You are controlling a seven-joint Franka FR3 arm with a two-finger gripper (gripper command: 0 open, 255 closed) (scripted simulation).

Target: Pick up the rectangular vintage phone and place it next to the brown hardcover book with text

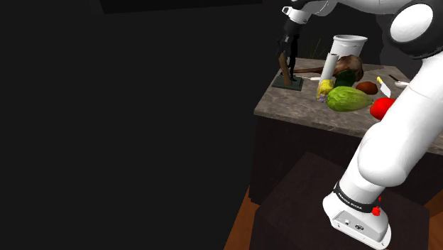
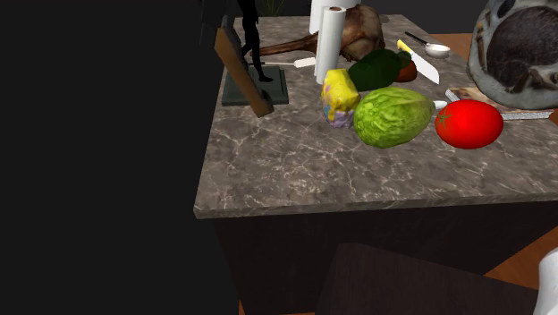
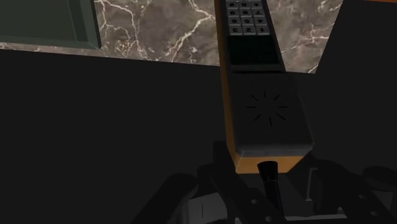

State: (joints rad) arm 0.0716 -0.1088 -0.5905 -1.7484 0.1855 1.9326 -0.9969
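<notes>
The vintage phone is a brown slab with a black keypad and speaker face. My gripper is shut on one end of it. In the second exterior view the phone hangs tilted from the black gripper at the marble counter's far left corner. Its lower end reaches down beside the flat dark green base of a black statue; whether it touches the counter I cannot tell. In the shoulder view the gripper holds the phone at the statue's base.
To the second exterior view's right of the statue stand a white paper roll, a yellow object, a green cabbage and a red tomato. A knife and a grey figure lie further back. A black area borders the counter's left edge.
</notes>
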